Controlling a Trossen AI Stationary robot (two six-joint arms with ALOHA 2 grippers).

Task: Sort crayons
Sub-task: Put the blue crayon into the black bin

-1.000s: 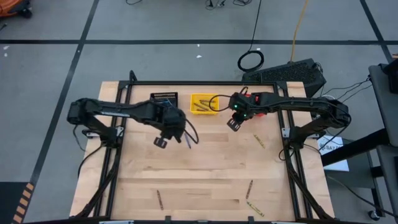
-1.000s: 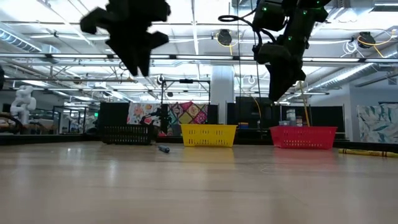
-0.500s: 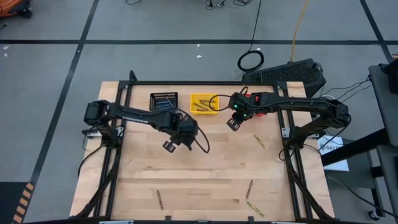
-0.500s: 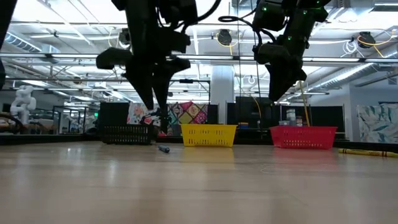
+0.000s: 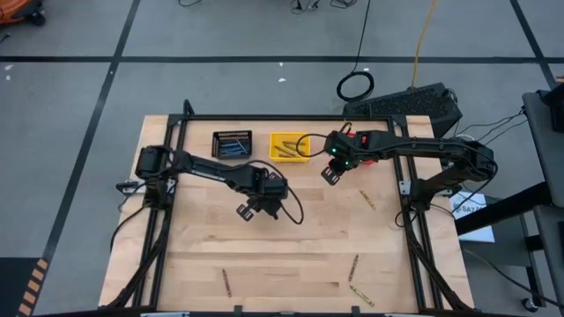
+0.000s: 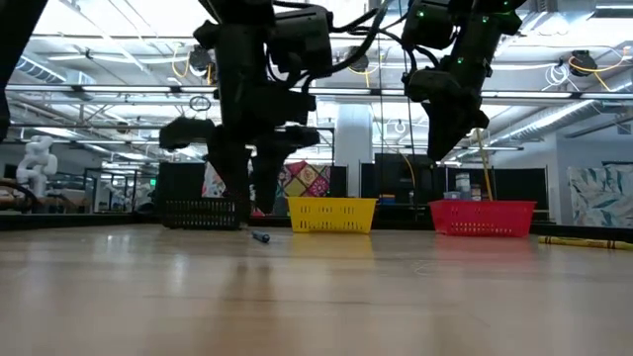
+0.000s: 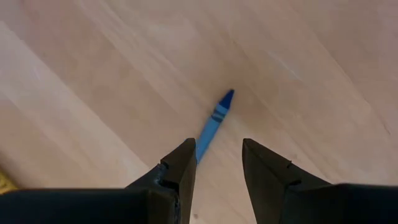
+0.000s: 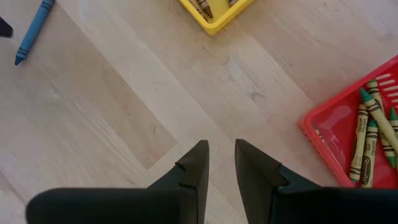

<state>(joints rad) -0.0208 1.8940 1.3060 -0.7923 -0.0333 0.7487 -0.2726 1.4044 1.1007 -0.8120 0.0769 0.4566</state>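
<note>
Three small bins stand along the far side of the table (image 5: pixel 291 246). Black bin (image 5: pixel 233 143): blue crayons (image 5: pixel 231 148) inside. Yellow bin (image 5: pixel 288 147): brown crayons (image 5: pixel 284 151) inside. Red bin (image 8: pixel 354 140): green crayons (image 8: pixel 368 134), some lying across others; in the high view my right arm covers most of it.

Loose on the table: one blue crayon (image 7: pixel 214 121), lying flat just ahead of my left fingers (image 7: pixel 180 171), tip pointing away from them. More loose crayons (image 5: pixel 367 200) near the right edge and along the near edge.

My left fingers stand spread apart, empty, either side of the blue crayon's near end, not touching it. My right fingers (image 8: pixel 196 168) hang above bare wood between the yellow and red bins, a narrow gap between them, pinching nothing.

Since a second ago: my left arm has swung from beside the black bin out toward mid-table, and now sits lower over the blue crayon. My right arm has not moved. Bins and loose crayons unchanged.
</note>
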